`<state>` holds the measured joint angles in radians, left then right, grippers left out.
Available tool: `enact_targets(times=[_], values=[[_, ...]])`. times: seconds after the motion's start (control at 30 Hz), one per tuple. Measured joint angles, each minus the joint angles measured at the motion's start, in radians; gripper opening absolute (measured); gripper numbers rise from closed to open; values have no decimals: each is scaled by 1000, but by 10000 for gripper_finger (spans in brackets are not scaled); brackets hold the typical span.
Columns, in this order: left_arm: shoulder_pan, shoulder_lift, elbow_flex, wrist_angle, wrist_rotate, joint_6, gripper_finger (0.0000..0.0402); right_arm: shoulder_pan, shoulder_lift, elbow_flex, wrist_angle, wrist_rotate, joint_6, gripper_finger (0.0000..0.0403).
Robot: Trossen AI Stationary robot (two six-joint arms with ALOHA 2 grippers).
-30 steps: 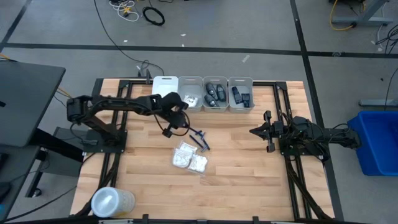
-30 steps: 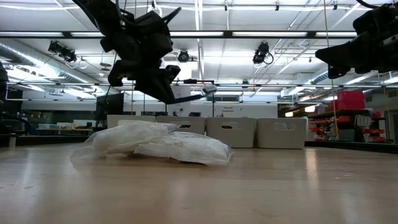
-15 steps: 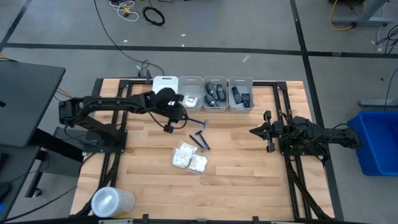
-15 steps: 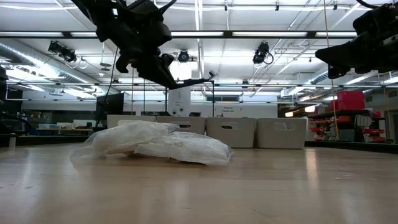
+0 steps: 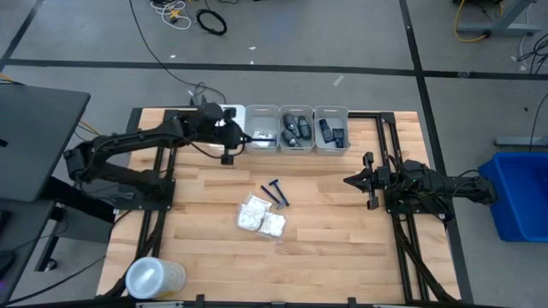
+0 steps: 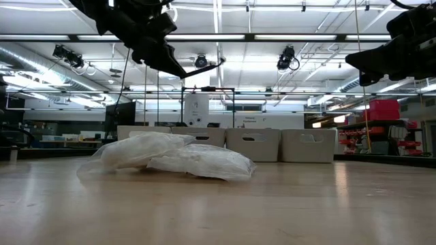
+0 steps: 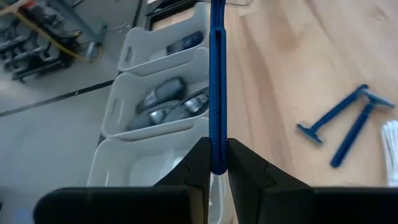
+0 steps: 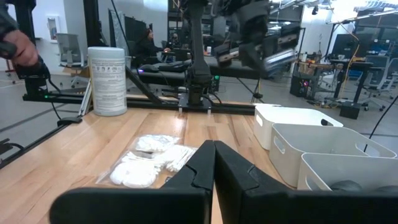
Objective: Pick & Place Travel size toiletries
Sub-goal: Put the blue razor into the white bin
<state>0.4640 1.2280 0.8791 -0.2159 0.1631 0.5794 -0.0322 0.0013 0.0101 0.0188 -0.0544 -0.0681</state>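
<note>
One blue razor (image 7: 217,93) is gripped in left jaws; right jaws closed empty.

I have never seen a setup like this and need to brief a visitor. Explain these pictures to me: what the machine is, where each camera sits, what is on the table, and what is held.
This is a two-armed robot at a wooden table. One picture looks straight down from above, one looks level across the tabletop, and one camera rides on each wrist.

The left tool is up by a row of white bins. In its wrist picture its two dark fingers are shut on the handle of a blue razor. The right tool waits shut, empty, at the table's right side.

On the table lie two more blue razors, a pile of white crinkly packets and a white lidded tub at the near-left corner. Two bins hold small dark containers.
</note>
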Motion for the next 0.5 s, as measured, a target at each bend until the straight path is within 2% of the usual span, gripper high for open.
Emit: enact_targets(times=[0.33,0.5], values=[[82,-1,0,-39,-70,-227,44,0,0,0,0,0,0,14],[108,-1,0,-52,-78,-264,45,0,0,0,0,0,0,14]])
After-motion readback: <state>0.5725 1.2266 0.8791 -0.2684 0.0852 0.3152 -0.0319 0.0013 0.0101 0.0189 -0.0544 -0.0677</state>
